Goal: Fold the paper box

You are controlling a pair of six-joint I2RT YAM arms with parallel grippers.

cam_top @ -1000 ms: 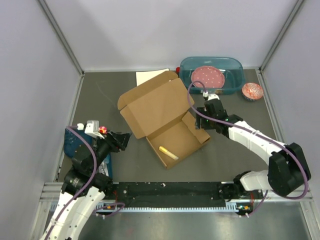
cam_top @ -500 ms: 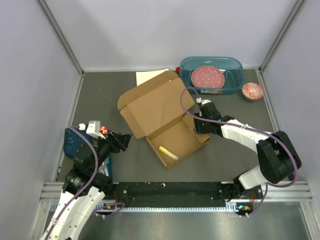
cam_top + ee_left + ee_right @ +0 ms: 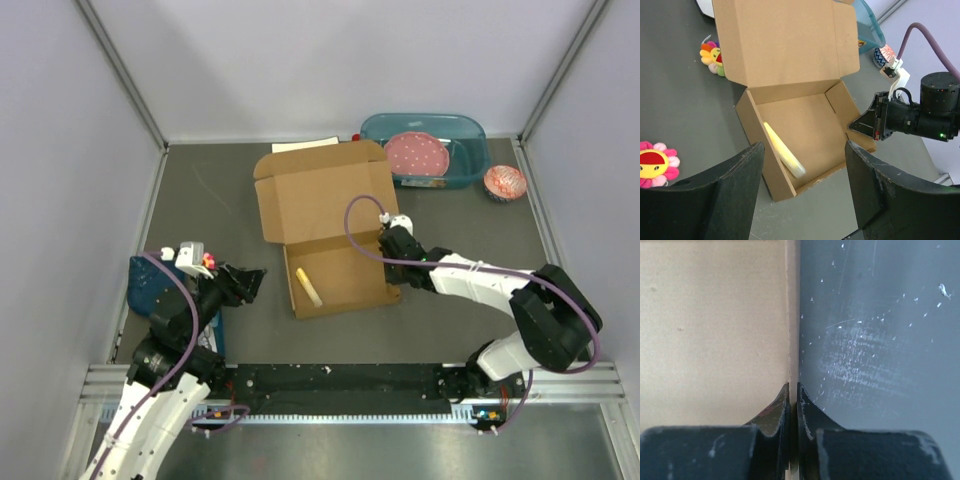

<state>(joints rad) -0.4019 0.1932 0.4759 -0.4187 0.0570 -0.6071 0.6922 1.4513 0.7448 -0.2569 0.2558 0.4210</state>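
Right end effector (image 3: pixel 793 389) pinches the right wall of the paper box (image 3: pixel 320 200).

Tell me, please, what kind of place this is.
Probably a robot test cell in a laboratory. Plain grey panels enclose a dark table; the left arm and the right arm are bolted to a rail at its near edge; the paper box and a teal tub look like practice props.

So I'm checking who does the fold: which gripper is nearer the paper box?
Right. The right gripper is shut on the right side wall of the paper box; the left gripper hangs open off its left side, clear of it.
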